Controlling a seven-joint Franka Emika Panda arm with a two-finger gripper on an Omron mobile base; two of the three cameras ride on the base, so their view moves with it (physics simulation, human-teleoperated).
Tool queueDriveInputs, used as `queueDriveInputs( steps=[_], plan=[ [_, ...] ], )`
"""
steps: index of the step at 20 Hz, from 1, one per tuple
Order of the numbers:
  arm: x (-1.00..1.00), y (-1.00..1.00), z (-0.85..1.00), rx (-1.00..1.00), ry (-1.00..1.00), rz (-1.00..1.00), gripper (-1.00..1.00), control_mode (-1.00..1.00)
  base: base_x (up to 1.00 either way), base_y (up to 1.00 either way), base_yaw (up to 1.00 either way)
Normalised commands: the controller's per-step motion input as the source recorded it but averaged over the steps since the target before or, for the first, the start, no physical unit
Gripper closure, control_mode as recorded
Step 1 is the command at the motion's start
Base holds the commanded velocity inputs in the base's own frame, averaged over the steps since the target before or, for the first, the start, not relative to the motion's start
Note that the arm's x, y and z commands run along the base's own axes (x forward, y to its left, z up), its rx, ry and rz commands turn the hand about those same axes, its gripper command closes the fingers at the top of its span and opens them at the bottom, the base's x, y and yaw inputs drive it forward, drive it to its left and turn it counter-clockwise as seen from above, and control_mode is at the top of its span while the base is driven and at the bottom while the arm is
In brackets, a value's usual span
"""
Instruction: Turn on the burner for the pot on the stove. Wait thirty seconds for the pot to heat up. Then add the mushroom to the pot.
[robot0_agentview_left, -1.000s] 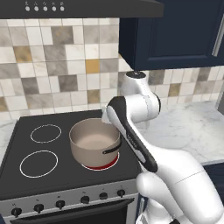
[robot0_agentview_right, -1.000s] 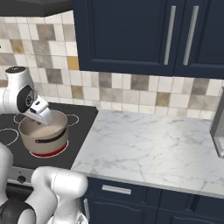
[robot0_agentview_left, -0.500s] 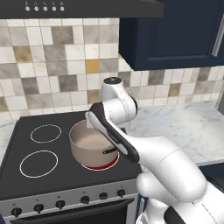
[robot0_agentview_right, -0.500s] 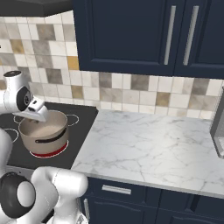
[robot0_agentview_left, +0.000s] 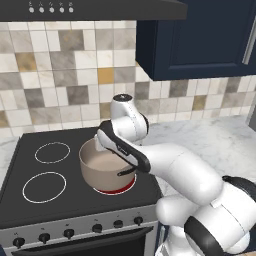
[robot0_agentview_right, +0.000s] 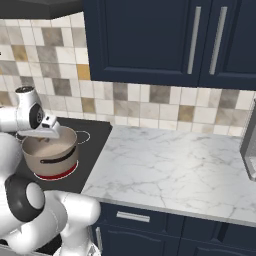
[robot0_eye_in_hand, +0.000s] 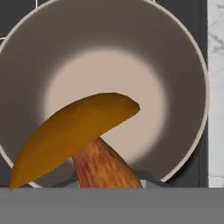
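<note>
Tool (robot0_agentview_right: 56, 131) hard to read: in the left base view the arm's own links cover it, and in the right base view it is a small pale block at the pot's far rim, jaws not resolvable. Hand view: fingertips cut off at the bottom edge, hidden behind the mushroom (robot0_eye_in_hand: 83, 140); stem runs down between where they sit, so the tool appears closed on the stem, grip narrow.

Mushroom: orange-brown cap lower left of the hand view, reddish stem lower centre, bottom of stem cropped. It hangs at the tool, above the open mouth of the pot (robot0_eye_in_hand: 118, 48); pale pot floor seen behind the cap. Whether it touches the pot cannot be told.

Pot (robot0_agentview_left: 102, 167) centre left of the left base view, on the stove (robot0_agentview_left: 30, 207), red burner (robot0_agentview_left: 117, 189) glow at its base. Marble counter (robot0_agentview_right: 175, 170) to the right
</note>
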Motion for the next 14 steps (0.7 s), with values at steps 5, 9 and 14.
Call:
queueDriveInputs(
  steps=[5,9,14],
  plan=[
    [0.14,0.0,-0.42,0.0,0.12,0.1,1.0,-1.0,0.0,0.0,0.0],
    [0.29,0.16,-0.4,0.0,0.15,0.08,1.0,-1.0,0.0,0.0,0.0],
    [0.21,0.24,-0.26,0.0,0.11,0.08,1.0,-1.0,0.0,0.0,0.0]
  ],
)
